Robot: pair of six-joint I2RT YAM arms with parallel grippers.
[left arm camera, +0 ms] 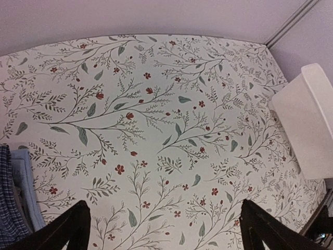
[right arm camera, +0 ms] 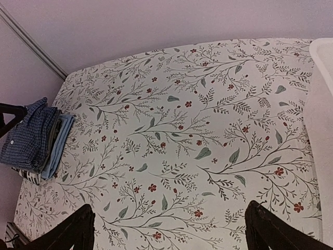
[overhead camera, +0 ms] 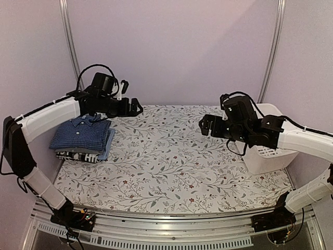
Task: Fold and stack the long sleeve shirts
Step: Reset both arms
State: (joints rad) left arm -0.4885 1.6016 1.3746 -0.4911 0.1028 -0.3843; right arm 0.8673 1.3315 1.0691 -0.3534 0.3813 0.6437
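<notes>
Shirts (overhead camera: 83,136), folded, form one stack on the counter (overhead camera: 171,161), blue check uppermost. Left pincer (overhead camera: 136,107) hangs released just beside the stack, right pincer (overhead camera: 203,125) released well apart from it. A low sweep of the left arm could drag the top shirt askew.

text: none legible | labels: none | far-off surfaces possibly too small to read

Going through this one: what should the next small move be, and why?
Probably swing the right gripper over the basket to look for another shirt. It and the left gripper are open and empty, the shirts sit folded in a stack at the left, and no loose shirt lies on the table. The basket's inside is hidden, so the job may already be done.
</notes>
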